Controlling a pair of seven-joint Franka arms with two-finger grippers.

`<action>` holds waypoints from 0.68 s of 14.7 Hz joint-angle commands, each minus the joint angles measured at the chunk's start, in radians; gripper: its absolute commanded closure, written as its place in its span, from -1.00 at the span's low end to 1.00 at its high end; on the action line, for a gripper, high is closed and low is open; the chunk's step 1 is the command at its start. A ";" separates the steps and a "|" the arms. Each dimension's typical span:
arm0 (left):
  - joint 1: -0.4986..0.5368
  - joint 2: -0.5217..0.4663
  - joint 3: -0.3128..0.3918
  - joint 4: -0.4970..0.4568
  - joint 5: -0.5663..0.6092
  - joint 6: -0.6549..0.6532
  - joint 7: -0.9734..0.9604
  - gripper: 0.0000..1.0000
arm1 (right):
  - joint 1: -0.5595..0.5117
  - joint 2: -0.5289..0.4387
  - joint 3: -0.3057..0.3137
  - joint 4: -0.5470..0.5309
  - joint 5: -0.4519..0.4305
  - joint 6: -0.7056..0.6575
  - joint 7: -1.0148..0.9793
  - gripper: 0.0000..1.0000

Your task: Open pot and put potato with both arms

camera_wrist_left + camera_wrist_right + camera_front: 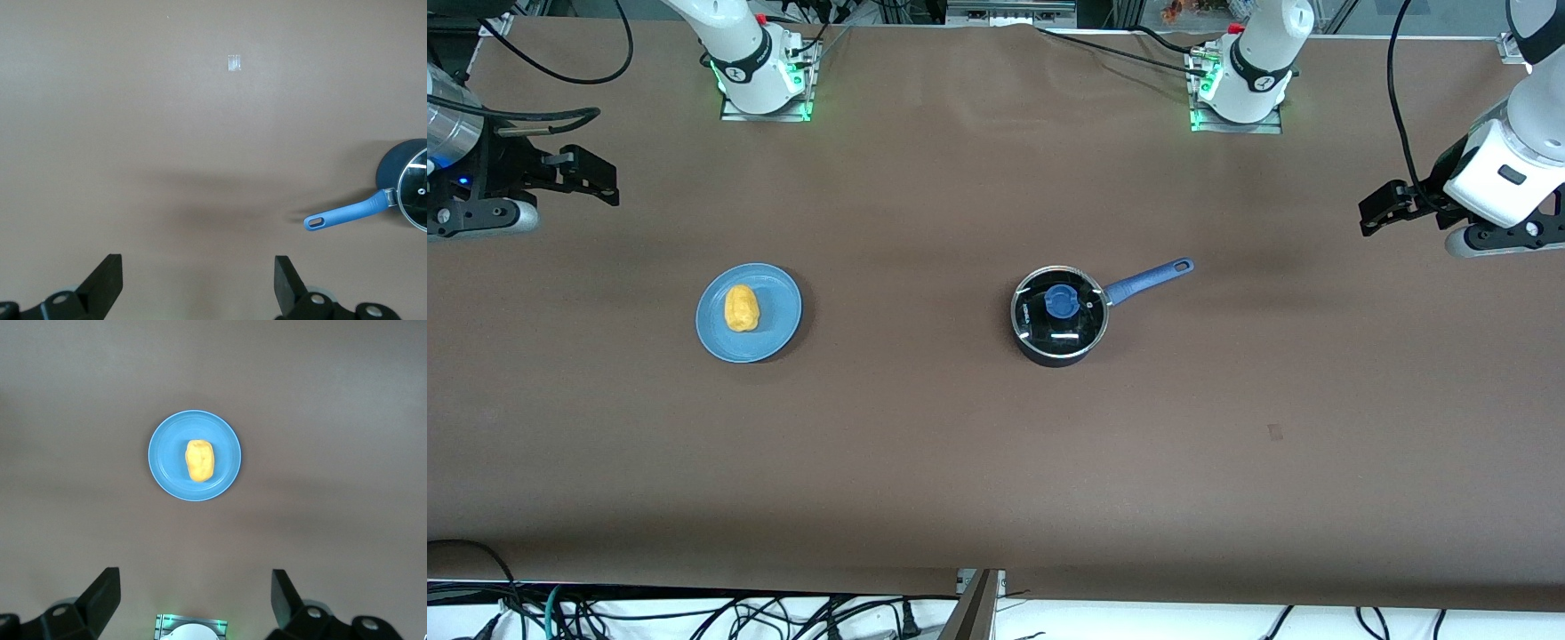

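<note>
While both arms wait raised at the two ends of the table, the pot [1060,316] stands just right of the frame's centre in the front view, its glass lid [1059,308] in place and the blue knob [1061,300] at the lid's middle. Its long blue handle [1149,278] points up and to the right, toward the left arm's end of the table. The potato [741,308] lies on a light-blue plate [781,327] in the left half of the frame, level with the pot and well apart from it, toward the right arm's end. The brown table [996,462] carries both.

The left gripper [1372,213] hangs at the right edge of the frame over bare table, fingers [107,280] spread apart and holding nothing. The right gripper [603,182] hangs at the left edge, above and left of the plate in the frame, fingers [103,593] likewise apart and holding nothing. Green lights glow at both arm bases [765,89] along the top of the frame.
</note>
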 commanded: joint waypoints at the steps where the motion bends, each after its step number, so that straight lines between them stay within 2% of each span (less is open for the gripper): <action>1: -0.005 0.015 -0.001 0.023 -0.003 -0.046 -0.001 -1.00 | -0.010 -0.009 0.003 -0.009 0.016 0.008 0.005 -1.00; 10: -0.009 0.030 -0.001 0.023 -0.006 -0.051 0.006 -1.00 | -0.010 -0.009 0.003 -0.007 0.016 0.007 0.005 -1.00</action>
